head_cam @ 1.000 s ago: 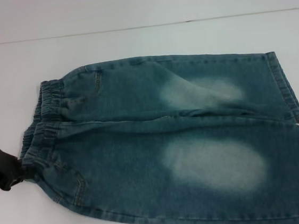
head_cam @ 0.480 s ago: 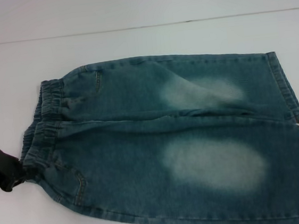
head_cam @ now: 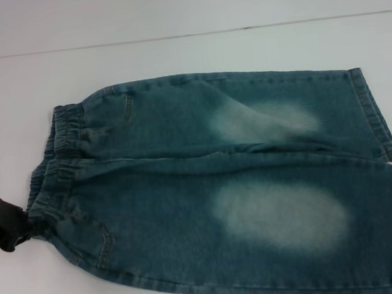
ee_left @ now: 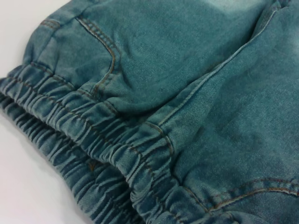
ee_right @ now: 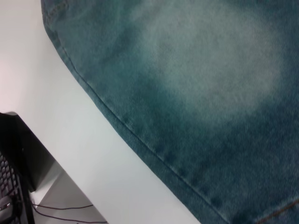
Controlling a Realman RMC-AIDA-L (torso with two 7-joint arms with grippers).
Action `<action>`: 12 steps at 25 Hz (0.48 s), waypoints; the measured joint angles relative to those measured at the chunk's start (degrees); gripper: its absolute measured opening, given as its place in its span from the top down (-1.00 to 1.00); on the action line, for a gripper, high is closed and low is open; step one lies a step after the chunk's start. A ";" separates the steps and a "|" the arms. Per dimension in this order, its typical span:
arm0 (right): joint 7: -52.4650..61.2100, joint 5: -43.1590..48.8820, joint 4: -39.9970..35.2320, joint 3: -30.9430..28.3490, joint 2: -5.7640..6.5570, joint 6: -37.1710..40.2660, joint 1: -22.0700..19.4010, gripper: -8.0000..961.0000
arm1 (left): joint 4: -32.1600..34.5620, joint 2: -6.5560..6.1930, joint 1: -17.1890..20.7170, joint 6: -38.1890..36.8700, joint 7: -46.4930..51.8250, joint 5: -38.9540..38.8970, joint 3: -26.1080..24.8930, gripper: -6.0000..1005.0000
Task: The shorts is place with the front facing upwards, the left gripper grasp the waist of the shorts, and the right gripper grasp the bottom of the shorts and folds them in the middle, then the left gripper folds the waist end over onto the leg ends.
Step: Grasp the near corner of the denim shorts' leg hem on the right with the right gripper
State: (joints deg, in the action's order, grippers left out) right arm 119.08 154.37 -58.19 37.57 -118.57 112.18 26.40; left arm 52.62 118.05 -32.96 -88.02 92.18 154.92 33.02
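Blue faded denim shorts [head_cam: 221, 186] lie flat on the white table [head_cam: 173, 58]; the left gripper [head_cam: 4, 220] holds the elastic waistband [ee_left: 93, 154] and should pinch both layers.

Denim shorts [ee_right: 196, 93] (faded patch), white table [ee_right: 60, 135]

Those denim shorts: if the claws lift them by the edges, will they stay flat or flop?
The shorts would probably sag between grips: they lie limp with creases across the legs. The gathered elastic waistband looks thick, so it likely gives a firm hold. Denim seems fairly heavy and unlikely to slip. The left claw sits at the waist corner.
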 joint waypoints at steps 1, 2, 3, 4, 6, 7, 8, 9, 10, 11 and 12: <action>0.16 0.27 -0.01 0.01 -0.04 0.24 -0.05 -0.90 | 0.00 -0.03 0.00 0.05 0.00 0.00 0.02 0.89; 0.31 0.56 -0.11 0.02 -0.08 0.55 -0.07 -0.90 | -0.03 -0.05 0.01 0.09 0.00 0.00 0.02 0.89; 0.49 0.86 -0.28 0.04 -0.13 0.91 -0.07 -0.90 | -0.06 -0.06 0.01 0.12 -0.01 0.00 0.02 0.89; 0.68 1.09 -0.38 0.06 -0.22 1.05 -0.06 -0.90 | -0.07 -0.07 0.00 0.13 -0.02 0.00 0.03 0.89; 1.07 1.54 -0.45 0.31 -0.36 1.33 0.00 -0.90 | -0.08 -0.07 -0.02 0.14 -0.02 0.00 0.05 0.89; 1.21 1.74 -0.46 0.48 -0.39 1.36 0.01 -0.90 | -0.09 -0.08 -0.03 0.17 -0.03 0.02 0.07 0.89; 1.36 1.90 -0.48 0.67 -0.42 1.36 0.02 -0.90 | -0.10 -0.08 -0.03 0.22 -0.03 0.06 0.09 0.89; 1.50 2.01 -0.54 0.73 -0.42 1.36 0.01 -0.90 | -0.11 -0.09 -0.04 0.40 -0.03 0.17 0.12 0.89; 1.59 2.05 -0.57 0.75 -0.42 1.37 0.00 -0.90 | -0.12 -0.10 -0.04 0.51 -0.04 0.24 0.12 0.89; 1.63 2.05 -0.60 0.72 -0.43 1.37 0.00 -0.90 | -0.14 -0.10 -0.03 0.65 -0.04 0.34 0.12 0.89; 1.67 2.05 -0.63 0.72 -0.43 1.37 0.00 -0.90 | -0.16 -0.10 -0.01 0.71 -0.04 0.38 0.12 0.89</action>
State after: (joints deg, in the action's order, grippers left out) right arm 120.75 156.42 -58.82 38.29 -119.00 113.55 26.40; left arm 52.47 117.95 -32.97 -87.32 92.14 155.29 33.15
